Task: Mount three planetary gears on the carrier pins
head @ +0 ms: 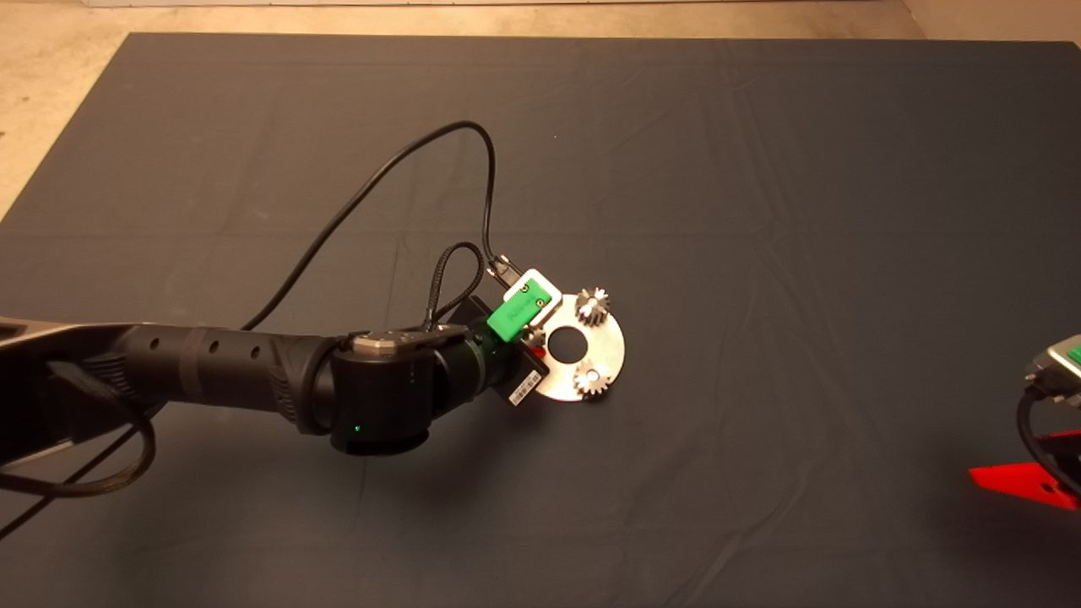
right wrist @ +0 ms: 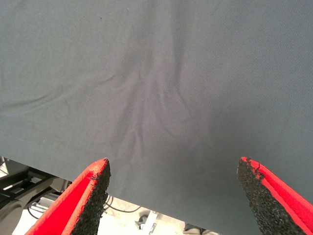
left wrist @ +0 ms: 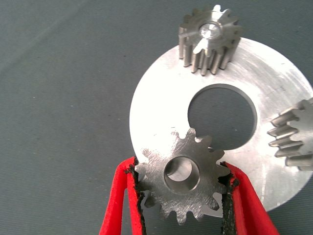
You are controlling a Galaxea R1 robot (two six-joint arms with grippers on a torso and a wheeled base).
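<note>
Left gripper (left wrist: 183,196) clamped on third gear (left wrist: 183,176) over disc (left wrist: 156,98), right gripper (right wrist: 173,196) spread apart

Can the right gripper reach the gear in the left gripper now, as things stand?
Probably not. The right gripper waits open at the mat's edge, far from the disc. The left gripper already clamps that gear from both sides, and its arm covers that side of the disc.

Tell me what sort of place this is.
Probably a robot test bench for assembly work: a dark cloth mat over a table, a shiny round metal disc carrying small toothed gears, and the left gripper shut on a silver toothed gear.
</note>
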